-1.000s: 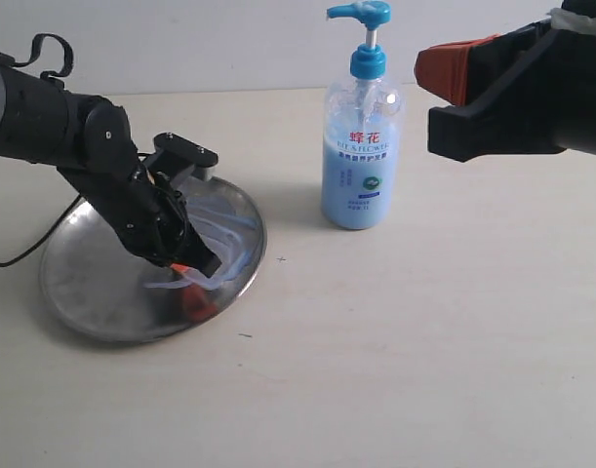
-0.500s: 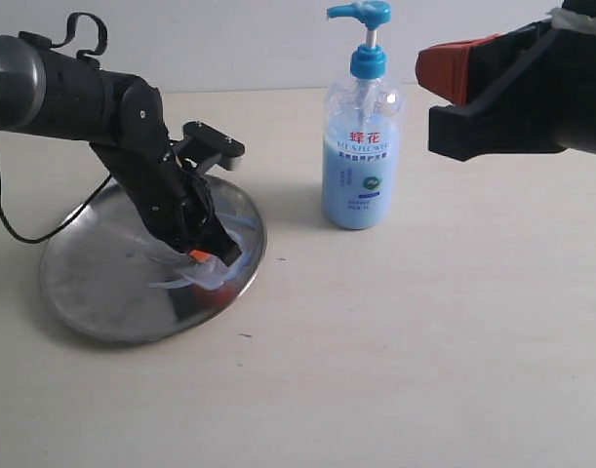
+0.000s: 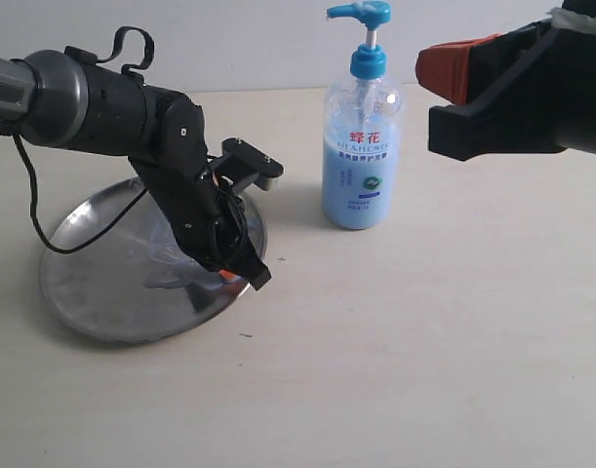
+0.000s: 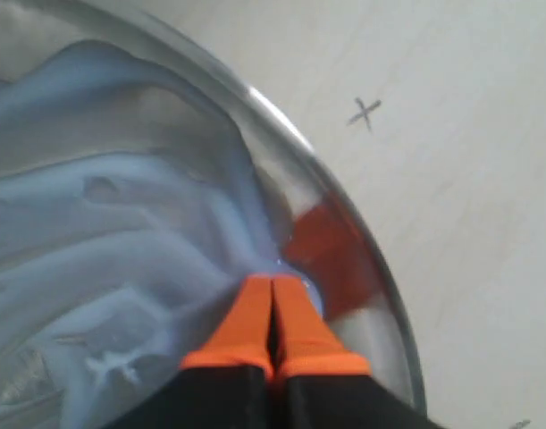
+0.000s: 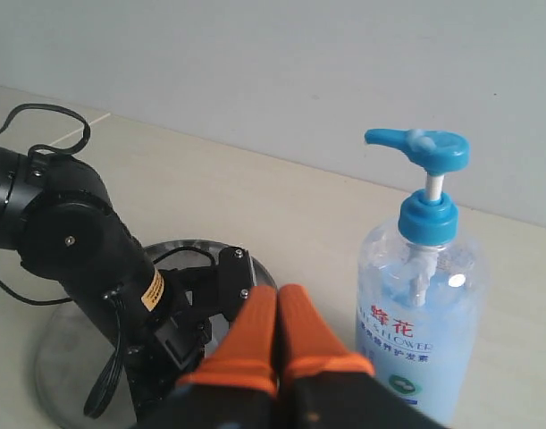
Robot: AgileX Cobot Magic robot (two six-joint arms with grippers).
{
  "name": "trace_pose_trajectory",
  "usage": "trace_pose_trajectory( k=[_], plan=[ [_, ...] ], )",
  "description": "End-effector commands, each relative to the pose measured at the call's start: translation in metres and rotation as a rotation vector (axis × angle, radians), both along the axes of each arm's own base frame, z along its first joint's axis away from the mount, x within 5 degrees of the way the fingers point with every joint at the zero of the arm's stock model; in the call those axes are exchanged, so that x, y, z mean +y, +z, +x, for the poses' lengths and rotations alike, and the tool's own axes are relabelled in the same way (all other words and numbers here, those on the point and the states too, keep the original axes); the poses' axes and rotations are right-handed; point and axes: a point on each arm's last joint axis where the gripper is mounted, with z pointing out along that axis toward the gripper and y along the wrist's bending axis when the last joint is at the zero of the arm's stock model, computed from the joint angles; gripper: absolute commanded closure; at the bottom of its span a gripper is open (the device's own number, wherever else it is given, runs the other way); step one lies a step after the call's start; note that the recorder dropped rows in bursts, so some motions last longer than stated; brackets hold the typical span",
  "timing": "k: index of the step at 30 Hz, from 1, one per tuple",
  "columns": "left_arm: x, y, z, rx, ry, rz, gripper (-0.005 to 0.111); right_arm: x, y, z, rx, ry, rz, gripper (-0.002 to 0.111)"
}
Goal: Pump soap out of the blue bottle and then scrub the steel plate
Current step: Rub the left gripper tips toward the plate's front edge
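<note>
Steel plate (image 3: 78, 292) lies flat on the table (image 3: 424, 351) at the left of the exterior view, with soap (image 4: 112, 223) spread over it in pale bluish streaks. We note the left gripper (image 4: 273, 288) pointing down onto the plate near its right rim. Its orange fingers are pressed together with nothing between them, and the tips sit in the soap film.

Centre: blue bottle (image 3: 361, 166) upright, near the plate but apart from it.

Right: right gripper (image 5: 277, 299) raised off the table, to the right of the bottle and clear of it. Its fingers are likewise closed and empty.

Our reading: pumping looks done, and scrubbing is the step in hand. To do it well we would hold the tips in light contact and sweep from the rim toward the barer left part of the plate. We would overlap the strokes so the soap covers the whole face. We would avoid pressing hard at the edge, since a shallow plate may tip or slide there.
</note>
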Motion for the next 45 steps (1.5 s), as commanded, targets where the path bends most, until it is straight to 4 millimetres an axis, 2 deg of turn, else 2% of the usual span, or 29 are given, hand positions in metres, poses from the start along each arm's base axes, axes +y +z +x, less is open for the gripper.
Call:
trace_pose_trajectory(
  k=[1,5,9,16,25,33,45],
  plan=[
    [0.010,-0.023,-0.020,0.095,0.007,0.059,0.107,-0.001,0.000,-0.001,-0.003,-0.001,-0.002,0.108],
    [0.020,-0.033,-0.031,0.100,0.022,0.069,0.107,-0.001,0.000,-0.001,-0.002,0.000,-0.001,0.108],
    [0.028,-0.033,-0.033,0.100,0.047,0.069,0.107,-0.001,0.000,-0.001,-0.002,0.001,-0.001,0.108],
    [0.044,-0.013,-0.023,0.075,0.095,0.053,0.107,-0.001,0.000,-0.001,-0.002,0.001,-0.001,0.108],
    [0.065,-0.028,-0.041,0.105,0.130,0.089,0.107,-0.001,0.000,-0.001,-0.002,0.001,-0.001,0.108],
    [0.092,-0.016,-0.024,0.055,0.231,0.056,0.107,-0.003,0.006,-0.005,-0.026,-0.001,0.011,0.108],
    [0.080,-0.003,0.010,-0.022,0.234,0.009,0.107,-0.004,0.007,-0.006,-0.032,-0.001,0.014,0.108]
  ],
)
